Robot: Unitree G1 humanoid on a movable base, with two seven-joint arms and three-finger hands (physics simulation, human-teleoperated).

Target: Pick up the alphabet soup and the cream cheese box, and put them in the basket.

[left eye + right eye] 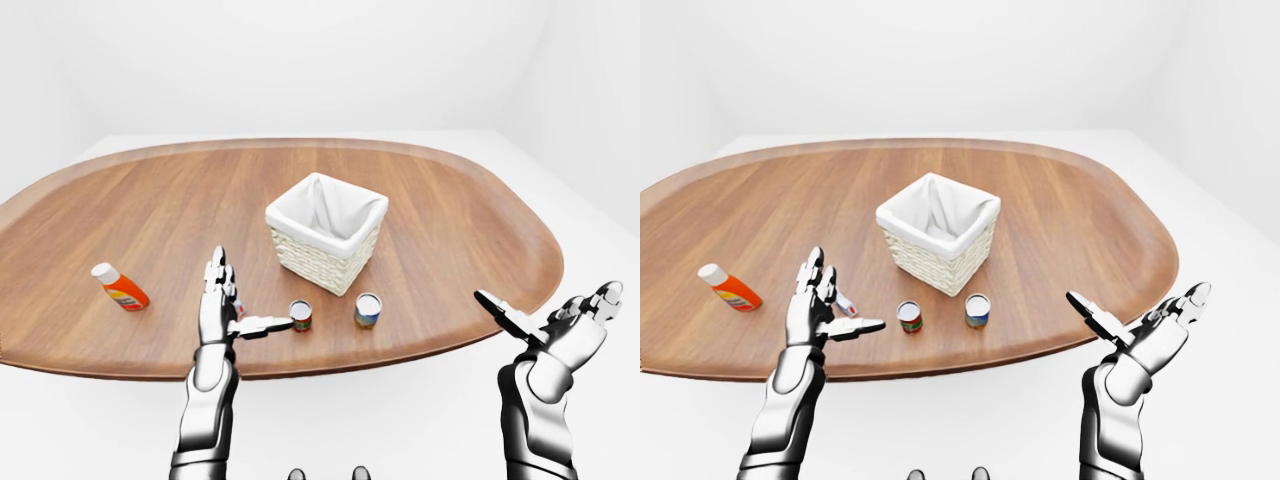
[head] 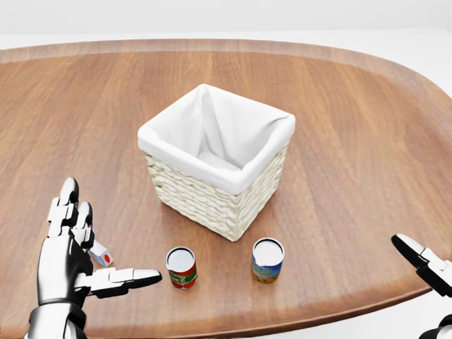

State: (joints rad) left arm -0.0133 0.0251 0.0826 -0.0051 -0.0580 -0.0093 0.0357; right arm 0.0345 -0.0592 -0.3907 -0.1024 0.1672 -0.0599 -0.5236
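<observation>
An orange bottle with a white cap (image 1: 120,288) lies tilted near the left edge of the oval wooden tabletop (image 1: 150,210), well apart from everything else.

Next comes the left hand (image 2: 70,258), raised over the tabletop's near edge with palm turned inward, fingers (image 2: 65,208) pointing up and away and the thumb stuck out sideways toward the cans; it is spread and holds nothing. Just behind it, half hidden by the fingers in the head view, the cream cheese box (image 2: 101,254) lies flat on the wood near the near edge, a small white box with a red and blue end. Whether the hand touches it cannot be told.

Just right of the thumb tip stands the tomato sauce (image 2: 181,268), an upright can with a red label and pale lid. The alphabet soup, a second can (image 2: 268,260) with a blue and yellow label, stands upright beside it, a gap between them. Both sit close to the near edge.

Beyond the two cans, toward the middle of the tabletop, stands the woven basket (image 2: 212,194) with its white cloth lining (image 2: 219,141).

The right hand (image 1: 1145,335) hangs off the tabletop's near right edge, fingers splayed apart, gripping nothing.
</observation>
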